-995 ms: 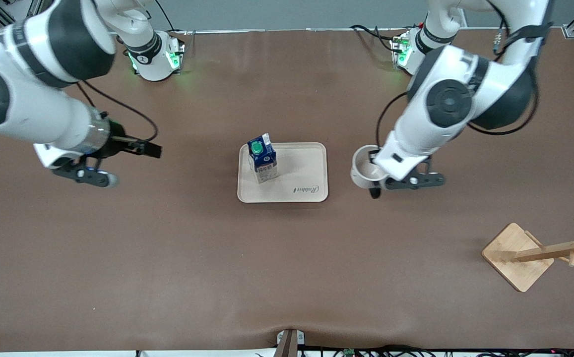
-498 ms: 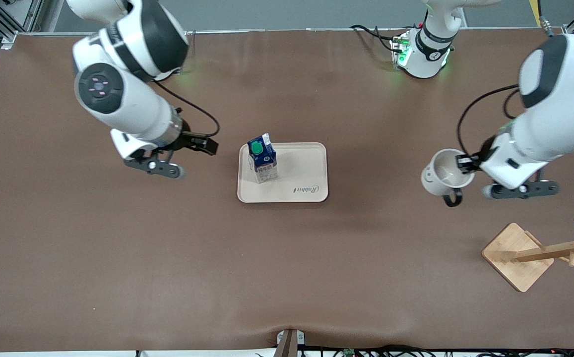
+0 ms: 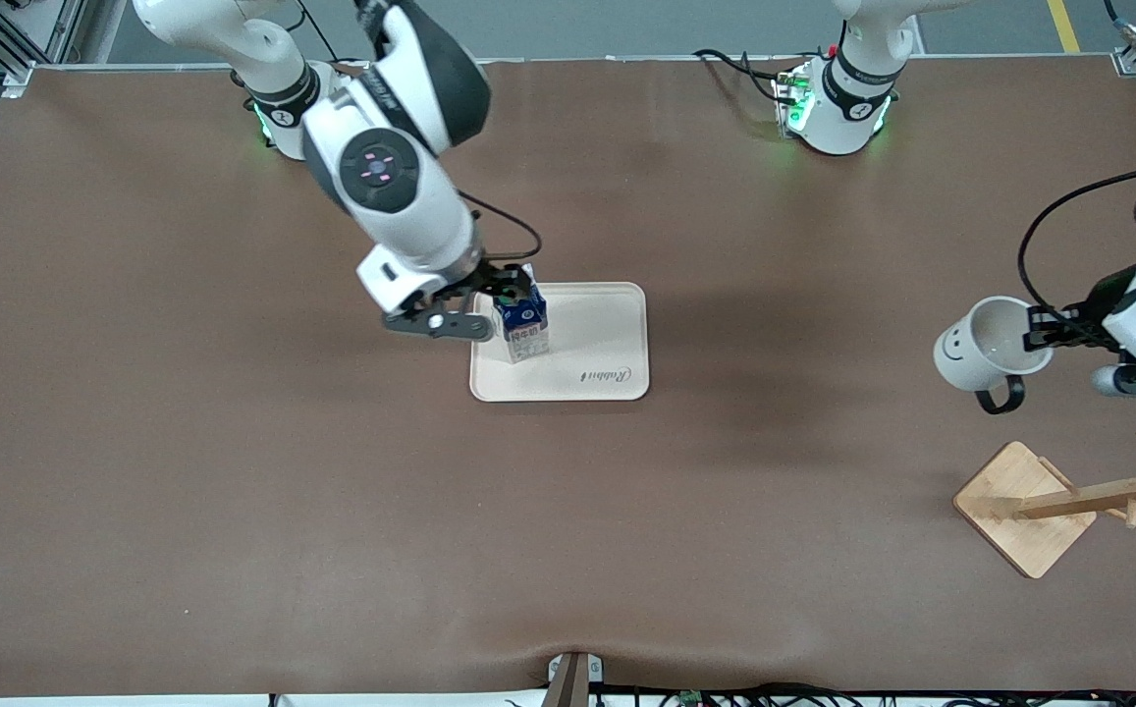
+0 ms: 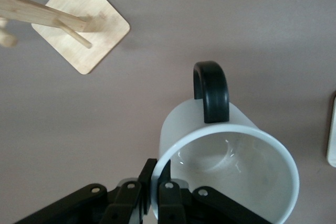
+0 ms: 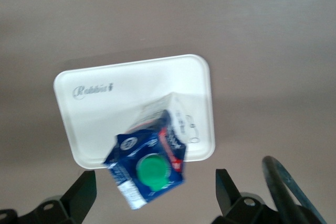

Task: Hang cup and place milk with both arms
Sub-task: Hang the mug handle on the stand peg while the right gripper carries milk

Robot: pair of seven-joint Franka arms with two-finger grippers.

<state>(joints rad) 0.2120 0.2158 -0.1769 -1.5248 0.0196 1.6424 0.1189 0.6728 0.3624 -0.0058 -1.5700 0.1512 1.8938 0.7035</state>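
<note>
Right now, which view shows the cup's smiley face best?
Front view: the cup hangs sideways from the left gripper, shut on its rim, smiley facing the camera. The left wrist view shows only its open mouth and black handle, no face. The right wrist view does not show it.

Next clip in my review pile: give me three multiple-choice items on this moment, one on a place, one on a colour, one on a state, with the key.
1. Where does the milk stand?
A. on the tray
B. on the bare table
C. on the wooden rack's base

2. What colour is the mug handle?
A. white
B. black
C. green

3. What is the left pincer doing?
A. hanging open
B. gripping the rack
C. clamping the mug's rim

Key: 1 A, the carton sits inside the tray's rim; 2 B, the loop shows black; 3 C, its fingers pinch the rim. The right pincer is open around the carton's top.
</note>
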